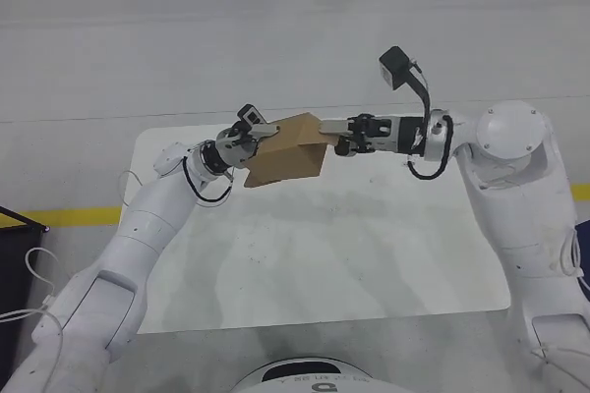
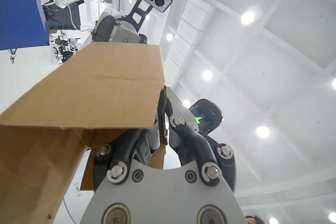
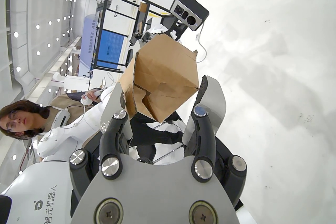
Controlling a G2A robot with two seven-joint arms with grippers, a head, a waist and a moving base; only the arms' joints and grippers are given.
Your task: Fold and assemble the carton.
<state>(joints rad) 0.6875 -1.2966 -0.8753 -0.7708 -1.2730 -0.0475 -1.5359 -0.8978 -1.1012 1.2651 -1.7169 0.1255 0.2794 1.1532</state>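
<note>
Above the table [image 1: 374,255], the carton [image 1: 290,149] hangs between left gripper [image 1: 256,131] and right gripper [image 1: 330,134].

Some legible text is available to you: "智元机器人" on the white robot body in the right wrist view. In the right wrist view, the blue board [image 3: 113,43] and the blue banner [image 3: 88,30] beside it carry white lettering, too small to read.

The brown cardboard carton [image 1: 287,149] is raised over the far half of the white rectangular table [image 1: 374,255], clear of its surface. The left gripper [image 1: 264,129] is at the carton's left end and the right gripper [image 1: 326,129] at its right end, with the carton between them.
</note>
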